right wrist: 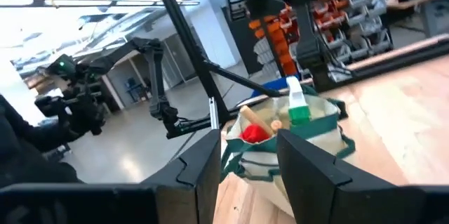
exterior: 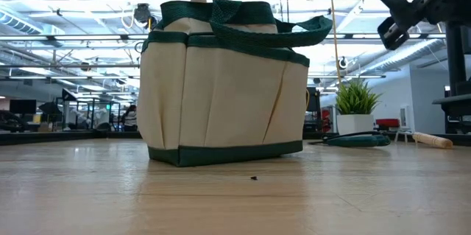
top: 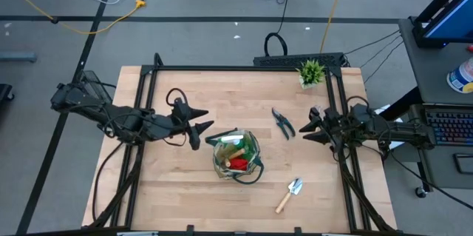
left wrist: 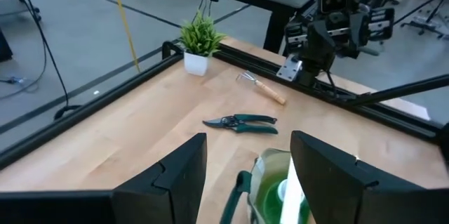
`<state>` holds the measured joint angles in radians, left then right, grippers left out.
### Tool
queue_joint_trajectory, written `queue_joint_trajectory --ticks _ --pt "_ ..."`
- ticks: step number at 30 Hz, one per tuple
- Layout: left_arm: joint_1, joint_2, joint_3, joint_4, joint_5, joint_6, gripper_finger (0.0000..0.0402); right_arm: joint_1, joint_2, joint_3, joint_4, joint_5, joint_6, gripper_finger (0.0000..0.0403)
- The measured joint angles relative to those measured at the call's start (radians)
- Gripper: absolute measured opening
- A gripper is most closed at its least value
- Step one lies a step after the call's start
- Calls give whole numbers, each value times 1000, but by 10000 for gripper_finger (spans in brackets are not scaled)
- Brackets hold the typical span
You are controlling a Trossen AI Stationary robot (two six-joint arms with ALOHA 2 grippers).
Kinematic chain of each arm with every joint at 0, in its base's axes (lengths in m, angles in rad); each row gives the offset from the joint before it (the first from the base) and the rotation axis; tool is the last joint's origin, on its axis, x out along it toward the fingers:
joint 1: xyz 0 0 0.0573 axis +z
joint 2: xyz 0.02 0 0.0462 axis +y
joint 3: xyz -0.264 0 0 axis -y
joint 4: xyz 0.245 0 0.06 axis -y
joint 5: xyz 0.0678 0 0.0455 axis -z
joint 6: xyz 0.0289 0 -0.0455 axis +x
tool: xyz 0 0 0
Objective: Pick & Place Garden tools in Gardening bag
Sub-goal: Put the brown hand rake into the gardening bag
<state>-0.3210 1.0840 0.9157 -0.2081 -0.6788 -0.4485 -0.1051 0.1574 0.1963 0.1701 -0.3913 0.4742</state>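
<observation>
The bag point(top: 236, 154) stands at the middle of the bench point(top: 170, 199) (a red glove point(top: 237, 163) and a green-white item point(top: 232, 142) show inside). The shears point(top: 282, 123) lie nearer the far right corner; a trowel point(top: 290, 194) lies near the front edge. The left gripper point(top: 201, 131) hovers beside the bag, fingers spread, empty. The right gripper point(top: 310, 126) hovers near the right edge, fingers parted, empty.

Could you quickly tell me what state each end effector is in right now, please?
Left end effector: open, holding nothing, above the table beside the bag.
Right end effector: open, holding nothing, near the table's right edge.
</observation>
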Motion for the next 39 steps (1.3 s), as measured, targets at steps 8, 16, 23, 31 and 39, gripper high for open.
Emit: queue_joint_trajectory --ticks 8,16,23,31,39 --pt "0 0 0 14 0 -42 212 0 0 0 99 -2 -16 130" --pt "13 -14 0 12 147 -3 212 0 0 0 110 -2 -49 130" --pt "48 -73 -3 -31 260 87 212 0 0 0 110 52 -44 130" --pt "64 -236 -248 219 318 156 212 0 0 0 110 81 -45 130" --pt "64 -411 -529 470 338 170 212 0 27 28 118 134 -71 130"
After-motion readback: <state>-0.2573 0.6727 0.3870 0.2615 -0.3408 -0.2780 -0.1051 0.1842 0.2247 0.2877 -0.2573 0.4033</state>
